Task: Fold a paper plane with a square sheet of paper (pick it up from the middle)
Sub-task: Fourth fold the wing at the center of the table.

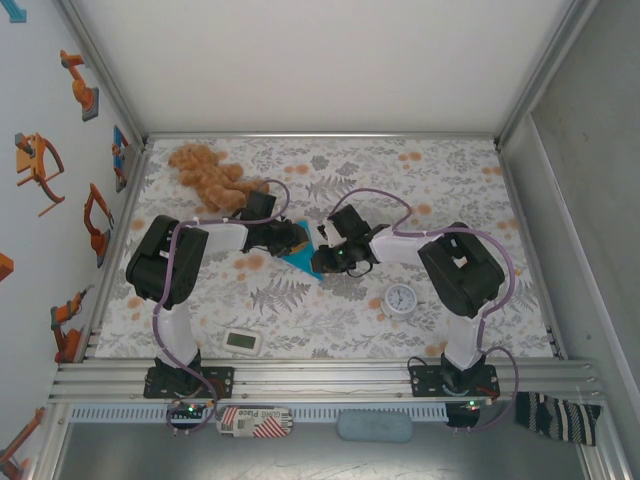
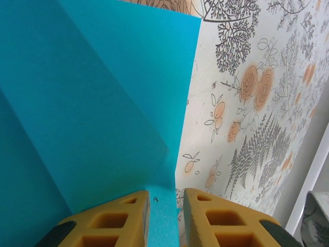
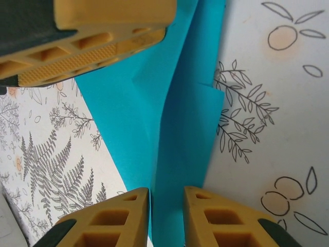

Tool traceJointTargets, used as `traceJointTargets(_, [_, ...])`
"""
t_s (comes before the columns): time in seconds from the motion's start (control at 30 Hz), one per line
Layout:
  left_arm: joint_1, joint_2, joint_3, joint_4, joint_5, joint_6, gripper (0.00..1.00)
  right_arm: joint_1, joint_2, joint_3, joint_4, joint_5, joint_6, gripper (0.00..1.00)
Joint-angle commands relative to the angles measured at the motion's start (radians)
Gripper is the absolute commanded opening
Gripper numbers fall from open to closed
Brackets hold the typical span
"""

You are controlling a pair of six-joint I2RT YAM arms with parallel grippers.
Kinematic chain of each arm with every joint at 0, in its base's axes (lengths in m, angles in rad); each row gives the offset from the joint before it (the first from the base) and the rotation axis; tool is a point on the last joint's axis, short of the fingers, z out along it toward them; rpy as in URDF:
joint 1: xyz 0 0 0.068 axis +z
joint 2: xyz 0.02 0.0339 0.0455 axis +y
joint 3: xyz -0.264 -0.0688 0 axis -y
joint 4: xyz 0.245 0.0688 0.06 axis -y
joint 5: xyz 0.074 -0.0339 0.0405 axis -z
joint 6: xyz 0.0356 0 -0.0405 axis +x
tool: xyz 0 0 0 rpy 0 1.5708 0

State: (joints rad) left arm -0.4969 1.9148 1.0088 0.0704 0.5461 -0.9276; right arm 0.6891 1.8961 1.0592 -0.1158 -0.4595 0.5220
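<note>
1. Turquoise paper (image 1: 298, 262), seen from above, lies partly folded at the middle of the floral tabletop (image 1: 330, 330). Both arms reach forward and bend inward at the elbow. This brings the left gripper (image 1: 287, 238) and the right gripper (image 1: 325, 257) over the sheet from opposite sides, probably so that one steadies it while the other works a crease. A teddy bear (image 1: 205, 172), a round clock (image 1: 401, 298) and a white gadget (image 1: 243, 342) sit well apart from it.

2. Left wrist view: the wrist tips steeply down at the table. The paper (image 2: 92, 103) shows a diagonal crease, and its right edge runs straight towards the camera. The left gripper's (image 2: 164, 216) yellow pads stand a narrow gap apart, and a strip of paper shows face-on in that gap. I judge that they straddle or press the edge rather than pinch it.

3. Right wrist view: a raised fold in the paper (image 3: 180, 128) runs towards the right gripper (image 3: 165, 216). Its pads are narrowly apart, one on either side of the ridge, likely placed to sharpen the crease. One of the left gripper's fingers (image 3: 97, 46) hangs over the far end of the sheet; whether it touches I cannot tell.
</note>
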Motion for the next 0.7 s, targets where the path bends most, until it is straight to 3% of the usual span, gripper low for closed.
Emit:
traceJointTargets(0.0, [-0.005, 0.015, 0.025, -0.031, -0.001, 0.026, 0.26, 0.012, 0.018, 0.033, -0.036, 0.047, -0.03, 0.23])
traceJointTargets(0.67, [-0.006, 0.012, 0.033, -0.05, -0.002, 0.031, 0.26, 0.032, 0.061, 0.059, -0.056, 0.082, -0.045, 0.17])
